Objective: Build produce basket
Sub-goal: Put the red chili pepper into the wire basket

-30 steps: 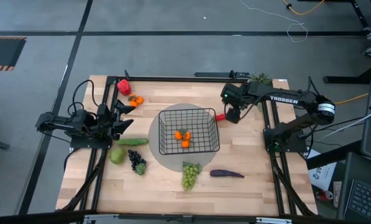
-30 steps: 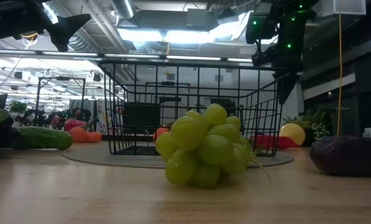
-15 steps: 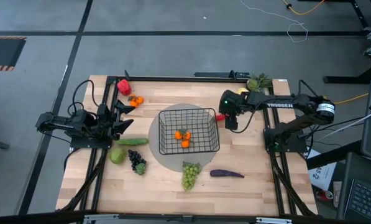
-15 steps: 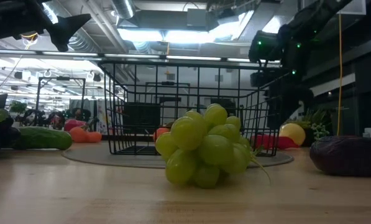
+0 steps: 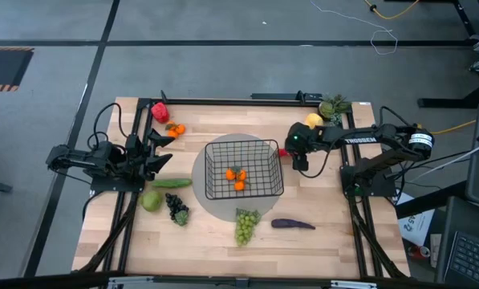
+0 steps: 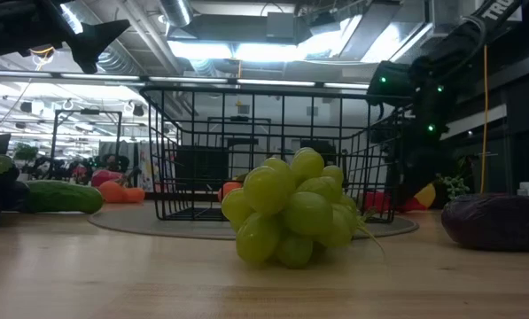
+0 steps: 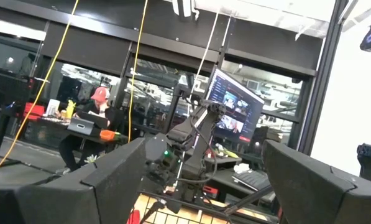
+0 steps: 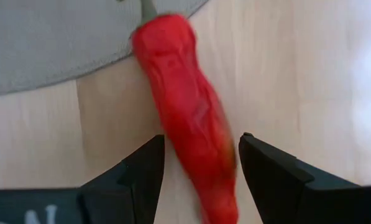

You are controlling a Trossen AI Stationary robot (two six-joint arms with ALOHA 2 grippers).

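We are straddling the red chili (image 8: 188, 118) with the right gripper (image 8: 201, 168), its 2 fingers spread and not yet pinching, just beside the basket (image 5: 241, 168). It looks light, stiff and slick; we are favouring its thick middle.

A: The red chili (image 8: 185, 106) between the right gripper's (image 8: 201, 171) matt black plastic fingers (image 8: 135, 174) looks like smooth, slightly glossy plastic.

B: Beneath it lies pale, matt wood, the table (image 8: 284, 68), with fine grain. Just beyond the chili's far end sits a grey mat (image 8: 54, 43), dull and cloth-like.

A: The basket (image 5: 241, 168) beside that gripper is thin black wire, and the green grapes (image 6: 291, 217) look shiny.
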